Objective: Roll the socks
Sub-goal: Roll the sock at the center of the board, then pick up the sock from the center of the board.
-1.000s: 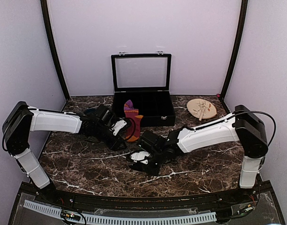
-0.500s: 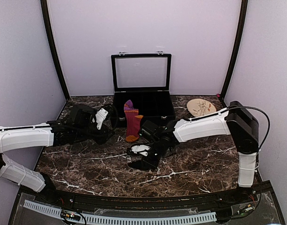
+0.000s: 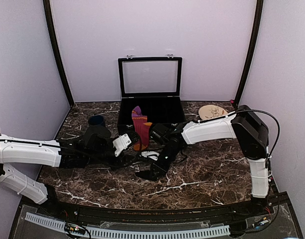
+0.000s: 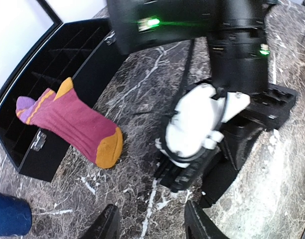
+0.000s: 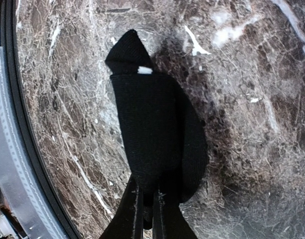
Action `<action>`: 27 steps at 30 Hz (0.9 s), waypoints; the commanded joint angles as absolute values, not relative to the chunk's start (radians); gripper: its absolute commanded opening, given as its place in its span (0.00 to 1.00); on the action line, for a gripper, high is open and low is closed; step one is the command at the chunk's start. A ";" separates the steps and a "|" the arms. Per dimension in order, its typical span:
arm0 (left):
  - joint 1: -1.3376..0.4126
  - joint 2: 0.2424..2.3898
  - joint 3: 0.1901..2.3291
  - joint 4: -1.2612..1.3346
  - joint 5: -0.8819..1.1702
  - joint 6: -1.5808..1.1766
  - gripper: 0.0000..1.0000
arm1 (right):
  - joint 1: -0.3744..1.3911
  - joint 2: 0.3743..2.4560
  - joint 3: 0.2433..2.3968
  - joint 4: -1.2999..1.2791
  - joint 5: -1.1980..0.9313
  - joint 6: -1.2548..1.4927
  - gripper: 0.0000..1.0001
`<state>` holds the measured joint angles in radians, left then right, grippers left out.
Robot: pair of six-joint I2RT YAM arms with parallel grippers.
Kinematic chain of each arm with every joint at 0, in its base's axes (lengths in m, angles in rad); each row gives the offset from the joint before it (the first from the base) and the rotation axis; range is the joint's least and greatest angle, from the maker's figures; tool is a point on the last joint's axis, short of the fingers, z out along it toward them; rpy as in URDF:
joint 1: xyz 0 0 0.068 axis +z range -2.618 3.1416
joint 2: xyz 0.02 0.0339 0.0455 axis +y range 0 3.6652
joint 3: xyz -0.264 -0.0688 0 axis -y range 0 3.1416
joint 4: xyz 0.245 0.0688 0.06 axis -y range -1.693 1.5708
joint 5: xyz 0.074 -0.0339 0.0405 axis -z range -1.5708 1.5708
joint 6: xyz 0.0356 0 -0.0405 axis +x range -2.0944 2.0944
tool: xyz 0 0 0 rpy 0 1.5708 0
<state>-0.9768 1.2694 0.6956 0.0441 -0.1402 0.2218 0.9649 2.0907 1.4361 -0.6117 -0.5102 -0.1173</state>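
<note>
The socks are apart on the marble table (image 3: 217, 169). The black sock (image 5: 152, 129), folded over itself with a small white mark near its tip, lies near the table's middle, at about 6 o'clock from the maroon sock (image 3: 141, 130). The right gripper (image 5: 147, 201) is clamped tight on one end of the black sock, its fingers pressed together on the fabric. The maroon sock leans against the front of the open black box (image 3: 172, 124), purple end up on the box and an orange end down on the table. The left gripper (image 4: 152, 226) sits at 9 o'clock of the black sock, fingers spread and nothing between them. A blue cup (image 3: 96, 121) stands at the table's 10 o'clock and a wooden plate (image 3: 212, 112) at its 2 o'clock.
</note>
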 commanded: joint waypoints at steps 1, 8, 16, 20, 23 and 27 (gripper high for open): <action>-1.028 1.265 0.689 0.056 -0.137 0.320 0.48 | 0.944 2.134 1.453 -0.665 -0.595 -0.099 0.00; -1.092 1.365 0.729 0.029 -0.160 0.413 0.52 | 0.926 2.156 1.471 -0.680 -0.646 -0.079 0.00; -1.160 1.491 0.772 0.028 -0.212 0.526 0.54 | 0.919 2.169 1.489 -0.708 -0.669 -0.078 0.00; -1.171 1.502 0.775 0.041 -0.194 0.563 0.55 | 0.915 2.172 1.495 -0.718 -0.674 -0.079 0.00; -1.179 1.522 0.776 0.037 -0.203 0.586 0.55 | 0.911 2.174 1.498 -0.723 -0.682 -0.081 0.00; -1.184 1.532 0.772 0.063 -0.201 0.599 0.53 | 0.908 2.174 1.500 -0.727 -0.692 -0.083 0.00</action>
<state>-1.1748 1.5192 0.7540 0.0376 -0.1955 0.5625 0.9184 2.1456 1.4796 -0.6956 -0.6792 -0.0872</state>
